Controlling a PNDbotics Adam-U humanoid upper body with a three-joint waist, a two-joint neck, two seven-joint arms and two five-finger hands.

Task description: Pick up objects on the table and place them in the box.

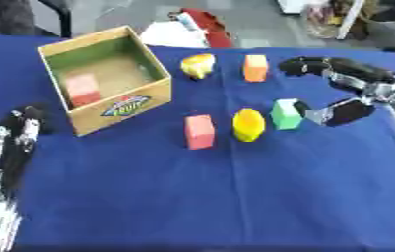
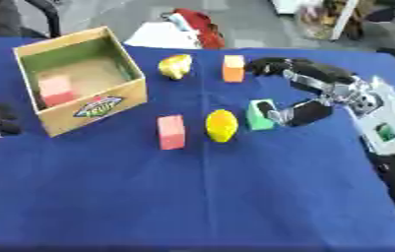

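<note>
A cardboard box stands at the left on the blue cloth, with a pink block inside it. To the right of the box lie a pink block, a yellow block and a green block. Farther back sit a yellow object and an orange block. My right hand reaches in from the right, open, its thumb in the air above the green block and its fingers arched above and behind it. My left hand rests open at the lower left, fingers up.
Blue cloth covers the table, with a wide bare stretch toward the front. Beyond the far edge lie a white and a red item on the floor.
</note>
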